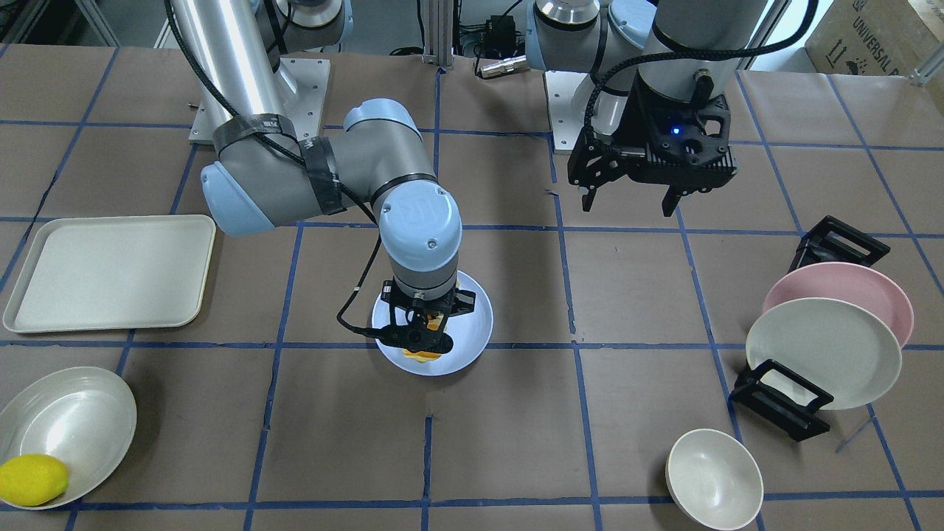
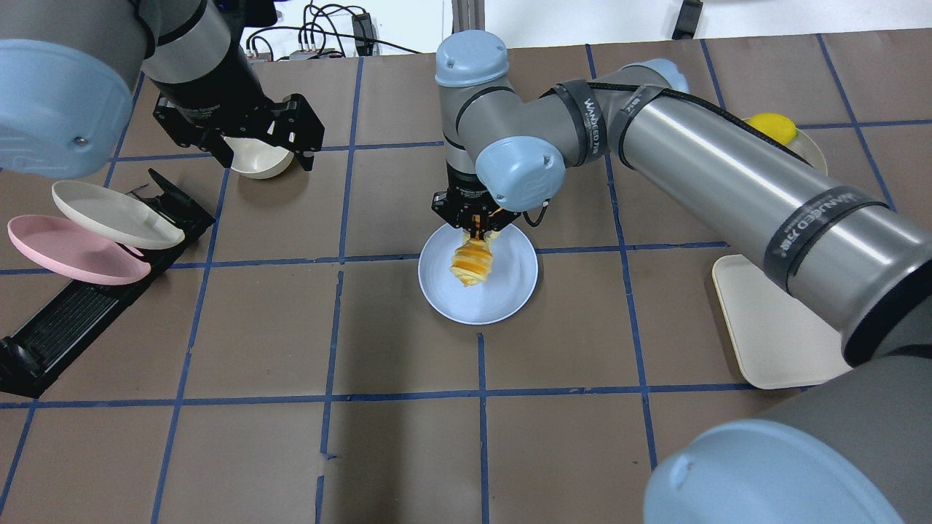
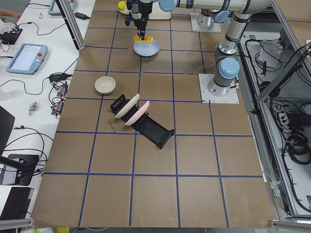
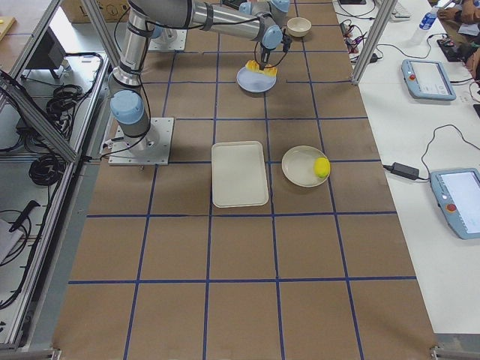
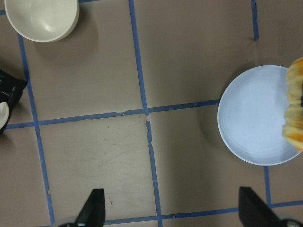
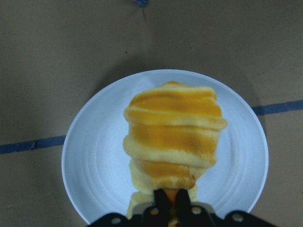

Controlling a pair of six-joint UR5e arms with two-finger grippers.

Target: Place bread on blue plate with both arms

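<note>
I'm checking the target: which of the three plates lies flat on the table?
The blue plate, under the bread; the pink plate and cream-white plate lean in the black rack.

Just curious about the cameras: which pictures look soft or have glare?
Right wrist view: the bread sits so close that it looks slightly soft, and the fingers holding it are dark shapes at the bottom edge. Overhead view: bright glare streaks run along the right arm, on its silver tube. Front-facing view: the bowl holding the lemon shines with reflected light.
</note>
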